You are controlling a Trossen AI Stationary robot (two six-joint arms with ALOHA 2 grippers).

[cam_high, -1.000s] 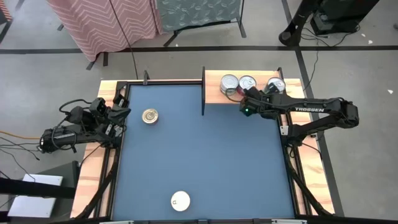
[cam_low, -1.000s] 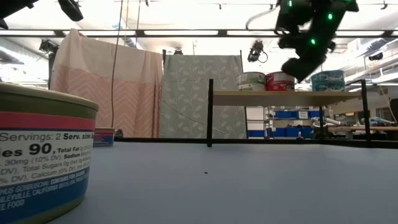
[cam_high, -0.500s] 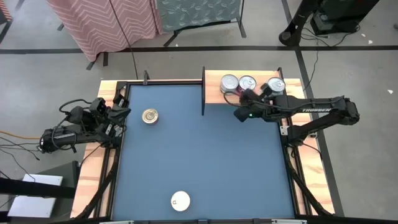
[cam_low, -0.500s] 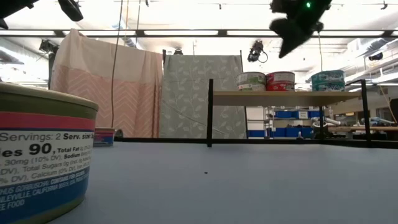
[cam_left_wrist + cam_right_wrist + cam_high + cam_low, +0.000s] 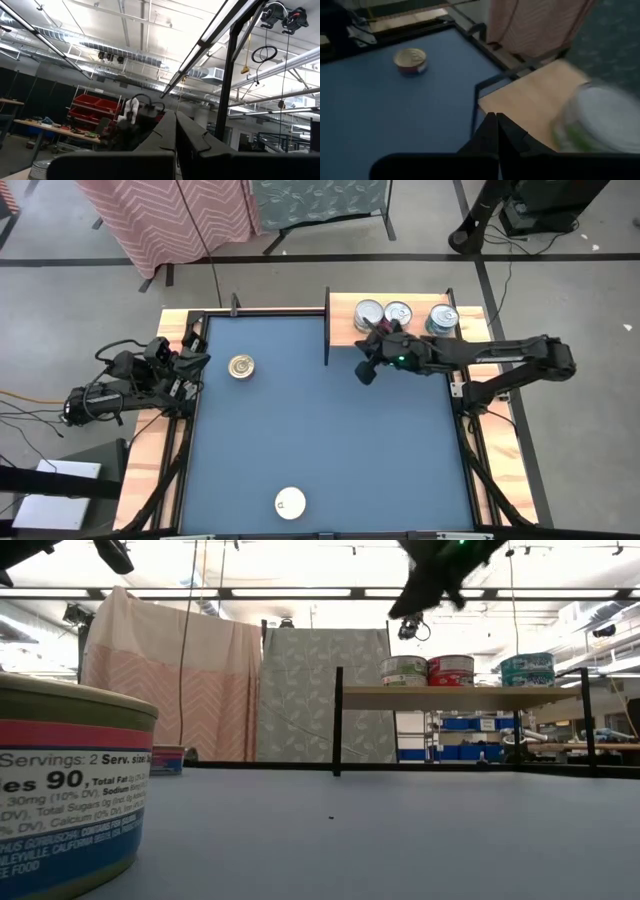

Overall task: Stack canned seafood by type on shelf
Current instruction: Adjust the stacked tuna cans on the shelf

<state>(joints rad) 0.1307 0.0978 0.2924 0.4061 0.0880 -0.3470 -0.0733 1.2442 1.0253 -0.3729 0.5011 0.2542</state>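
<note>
- left gripper [image 5: 192, 362] sits folded at the left edge of the high view, over the table's wooden rail, its fingers [image 5: 175, 132] pressed together and carrying nothing.
- gold-lidded tin [image 5: 240, 366] lies on the blue table [image 5: 330, 450] in the upper left of the surface, just beside the parked left arm but well apart from the right one.
- white-lidded tin [image 5: 290, 502] rests near the bottom centre of the frame, far from both arms.
- right gripper [image 5: 364, 372] hangs over the table just off the shelf's near edge, fingers closed and empty.
- shelf [image 5: 345, 330] fills the upper right, with three silver-lidded stacks of two tins [image 5: 398, 313] each on it: two touching, one apart to the right.
- judgement: the next pick turns on the gold tin lying leftward across the table from the right gripper, which must open first; the tin is round, so approach angle matters little.
</note>
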